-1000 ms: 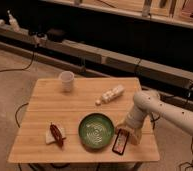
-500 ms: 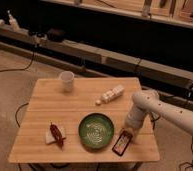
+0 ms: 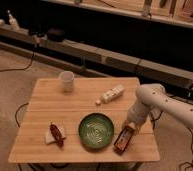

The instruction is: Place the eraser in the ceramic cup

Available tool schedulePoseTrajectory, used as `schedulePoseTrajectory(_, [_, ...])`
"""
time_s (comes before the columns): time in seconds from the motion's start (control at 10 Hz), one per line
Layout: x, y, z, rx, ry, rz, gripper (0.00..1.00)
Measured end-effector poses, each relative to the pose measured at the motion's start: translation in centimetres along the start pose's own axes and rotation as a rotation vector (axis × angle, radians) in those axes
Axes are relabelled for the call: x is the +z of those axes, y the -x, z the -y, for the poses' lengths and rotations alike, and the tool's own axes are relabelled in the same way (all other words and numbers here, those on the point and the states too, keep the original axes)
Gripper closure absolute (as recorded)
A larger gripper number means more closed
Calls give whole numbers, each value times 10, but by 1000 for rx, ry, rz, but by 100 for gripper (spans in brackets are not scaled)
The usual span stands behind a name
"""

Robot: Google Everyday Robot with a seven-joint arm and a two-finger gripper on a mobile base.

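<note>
The eraser, a small flat dark block with a reddish-orange border, is being lifted off the wooden table near its front right corner, just right of the green bowl. The white ceramic cup stands upright at the far left part of the table. My white arm reaches in from the right, and the gripper is shut on the far end of the eraser, holding it.
A white bottle-like object lies on its side at the table's far middle. A red chili pepper on a white piece sits at the front left. Cables run over the floor, and a dark shelf unit stands behind the table.
The gripper has closed on the eraser's far end and risen slightly. The eraser has been lifted; the bowl and cup have not moved.
</note>
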Motion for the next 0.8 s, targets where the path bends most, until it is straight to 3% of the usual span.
schedulePoseTrajectory(0.1, [-30,7,-3,28,-25,-5,100])
schedulePoseTrajectory(0.4, [-81,17,-3,49,-118,10,100])
schedulePoseTrajectory(0.8, [-86,16,-2,51,-126,8,100])
